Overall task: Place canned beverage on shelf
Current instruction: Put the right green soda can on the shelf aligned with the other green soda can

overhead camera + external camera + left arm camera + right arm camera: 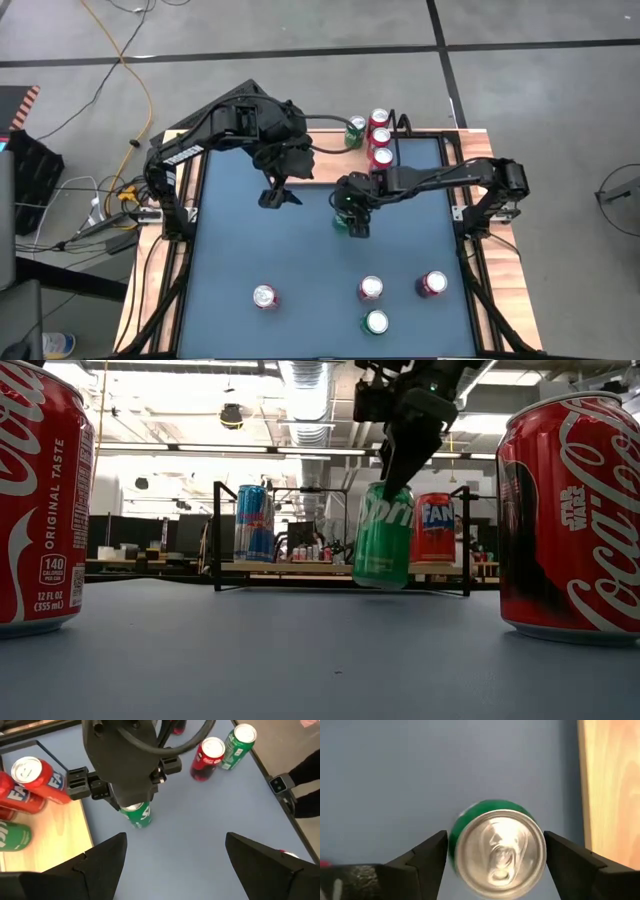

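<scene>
Sprite can [383, 536]: you have it lifted clear of the blue table [300, 250], tilted a little, in front of the shelf [300, 567].
Right gripper [352, 212]: your fingers sit closed against both sides of the green can, over mid-table.
Left gripper [277, 196]: you see it spread wide and empty, hovering beside the right one.
Shelf: holds a Fanta can [435, 527] and a blue can [251, 522].
Table front: four more cans stand well apart from the shelf.

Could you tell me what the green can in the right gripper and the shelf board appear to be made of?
The green can, held in the right gripper, looks like aluminium: a bright silvery lid with pull tab and a glossy printed side. The shelf board looks like light wood with faint grain, matte; its end frames appear to be thin black metal wire.
</scene>
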### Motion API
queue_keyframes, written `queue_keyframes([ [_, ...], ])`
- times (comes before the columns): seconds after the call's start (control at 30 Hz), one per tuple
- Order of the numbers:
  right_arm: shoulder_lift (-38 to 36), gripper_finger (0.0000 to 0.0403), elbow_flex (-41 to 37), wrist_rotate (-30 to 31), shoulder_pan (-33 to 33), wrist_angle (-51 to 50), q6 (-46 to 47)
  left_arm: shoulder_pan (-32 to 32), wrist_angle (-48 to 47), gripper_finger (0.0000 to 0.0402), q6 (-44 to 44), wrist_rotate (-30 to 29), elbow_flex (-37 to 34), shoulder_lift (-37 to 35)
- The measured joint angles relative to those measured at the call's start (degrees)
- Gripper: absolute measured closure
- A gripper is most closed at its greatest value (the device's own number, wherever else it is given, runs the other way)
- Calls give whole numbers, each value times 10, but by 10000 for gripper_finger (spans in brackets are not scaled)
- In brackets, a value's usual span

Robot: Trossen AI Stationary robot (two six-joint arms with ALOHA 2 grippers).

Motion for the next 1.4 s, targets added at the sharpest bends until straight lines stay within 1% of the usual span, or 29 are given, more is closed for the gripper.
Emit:
queue_keyframes([
  [0.13, -1, 93, 1, 0, 0, 30, 14, 8, -14, 78, 8, 11, 0, 0],
  [0.27, -2, 92, 2, 0, -1, 37, 26, 17, -25, 78, 10, 24, 0, 0],
  [0.37, -6, 92, 27, 1, -1, 27, 39, 22, -24, 78, 18, 24, 0, 0],
  [0.47, -27, 92, 77, 2, -1, -4, 43, 30, -17, 78, 20, 39, 0, -2],
  [0.53, -42, 92, 113, 7, -1, -53, 47, 31, -18, 78, 21, 39, 0, -4],
  [0.63, -60, 92, 168, 35, 9, -135, 64, 31, -4, 78, 28, 28, 0, -5],
  [0.77, -102, 92, 241, 68, 28, -260, 107, 31, 84, 78, 38, 28, -31, -5],
  [0.87, -135, 92, 280, 103, 55, -334, 158, 32, 145, 78, 32, 26, -80, -5],
  [1.03, -199, 92, 289, 175, 120, -387, 220, 32, 261, 78, -12, 18, -217, -3],
  [1.2, -245, 92, 289, 238, 178, -448, 277, 18, 491, 78, -71, 17, -357, -3],
  [1.3, -265, 92, 289, 253, 194, -462, 296, 4, 597, 78, -95, -19, -413, -3],
  [1.4, -282, 92, 289, 259, 200, -463, 299, -1, 642, 78, -103, -64, -444, -3],
])
